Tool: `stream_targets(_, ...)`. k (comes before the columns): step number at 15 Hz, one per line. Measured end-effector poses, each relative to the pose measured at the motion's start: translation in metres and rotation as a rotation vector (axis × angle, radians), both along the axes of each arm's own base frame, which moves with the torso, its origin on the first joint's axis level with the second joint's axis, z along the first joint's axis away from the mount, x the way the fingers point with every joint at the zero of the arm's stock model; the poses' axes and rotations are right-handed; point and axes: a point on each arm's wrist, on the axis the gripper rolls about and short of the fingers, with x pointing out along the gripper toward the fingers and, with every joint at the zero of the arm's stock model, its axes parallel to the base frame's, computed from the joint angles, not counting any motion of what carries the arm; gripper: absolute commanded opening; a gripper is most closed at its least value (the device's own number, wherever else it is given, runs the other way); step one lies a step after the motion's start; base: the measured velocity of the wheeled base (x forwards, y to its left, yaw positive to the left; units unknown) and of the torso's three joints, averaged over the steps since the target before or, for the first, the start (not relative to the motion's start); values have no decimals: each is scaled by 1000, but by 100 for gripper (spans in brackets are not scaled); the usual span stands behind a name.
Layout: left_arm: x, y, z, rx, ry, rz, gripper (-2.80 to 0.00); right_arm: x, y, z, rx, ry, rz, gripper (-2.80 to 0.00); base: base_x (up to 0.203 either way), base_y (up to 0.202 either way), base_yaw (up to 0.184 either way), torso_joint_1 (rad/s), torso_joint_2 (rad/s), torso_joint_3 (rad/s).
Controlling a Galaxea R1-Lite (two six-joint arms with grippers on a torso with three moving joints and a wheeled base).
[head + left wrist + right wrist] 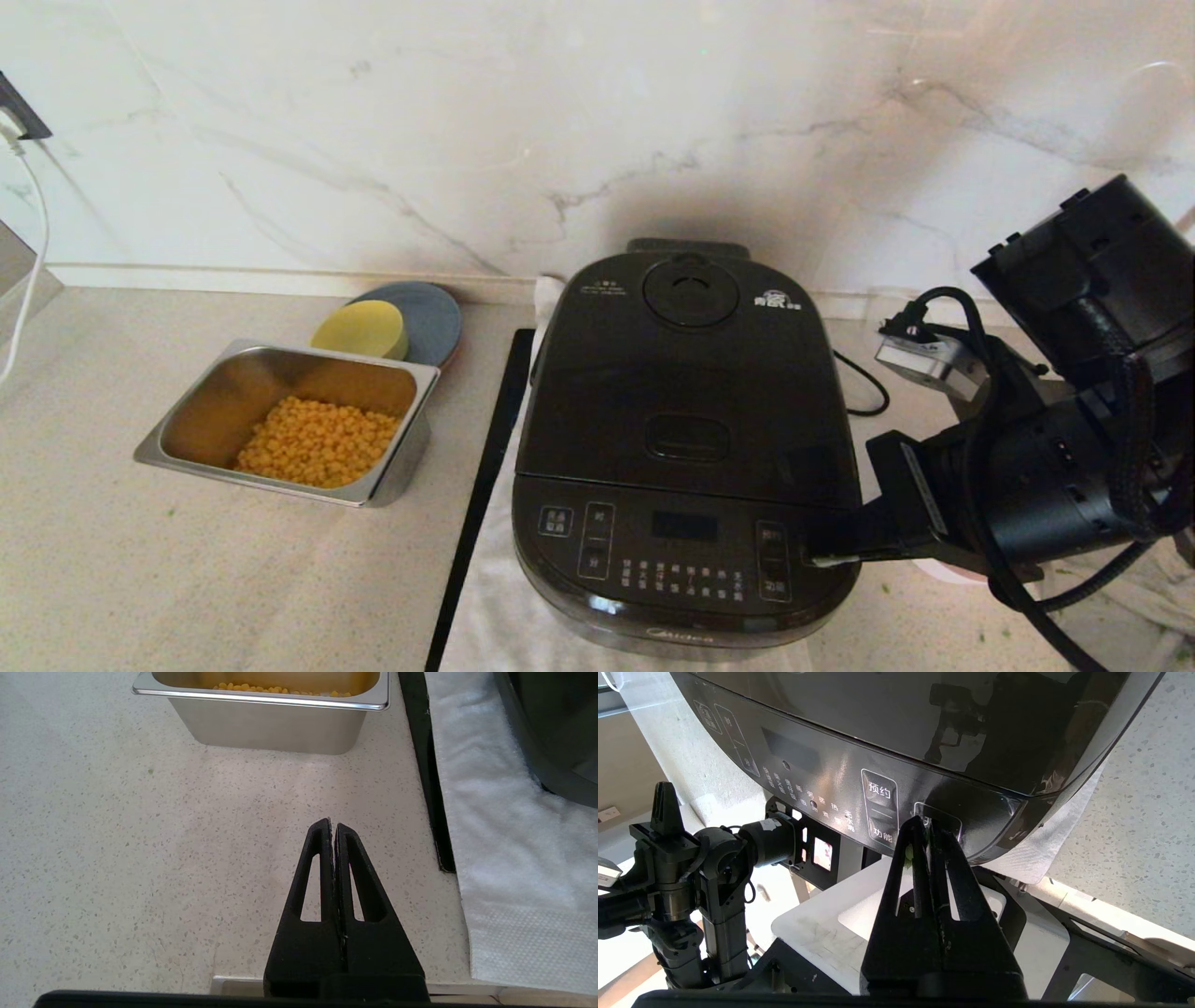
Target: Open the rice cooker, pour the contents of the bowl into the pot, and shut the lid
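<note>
Your large, glossy dark brown-black rice cooker [686, 448] with rounded corners is sitting on a white towel [523, 607] in the middle of the pale speckled stone counter [140, 560], backed by a white marble wall. Its big hinged dark lid [686, 373], with the round steam cap and white logo near the back, is lying down flat on the body, so you are not seeing the inner pot at all.

Your right gripper [822, 551] is reaching in from the right side at the cooker's front right corner, its tips pressing against the button panel. In the right wrist view the gripper [927, 823] is showing its two black fingers [945, 868] pinched together with no object between them, and the tips are touching a small rounded-square button beside the column of white characters. A tiny green fleck is clinging to one finger.

A sliver of something white and round is peeking out beneath the right arm; you cannot tell whether that is the bowl.

Your left gripper [332, 828] is hanging over bare counter, fingers closed against each other and empty, near the towel's black-edged side.

Left of the cooker, a rectangular steel tray [187, 439] is holding yellow corn kernels [317, 453], and behind it a yellow dish [359, 329] is resting on a grey-blue plate [434, 317].
</note>
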Motion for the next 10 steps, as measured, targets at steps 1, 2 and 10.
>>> stream_targets(1,0,0,0,0,0,0,-280,0,0,0,-1,1,0,-280,0,0,0,0,0,0)
stream_targets(2,0,0,0,0,0,0,-280,1,0,-1,-2,1,-1,-280,0,0,0,0,0,0)
stream_targets(10,0,0,0,1,0,0,-280,6,4,-3,8,-7,-3,-280,0,0,0,0,0,0)
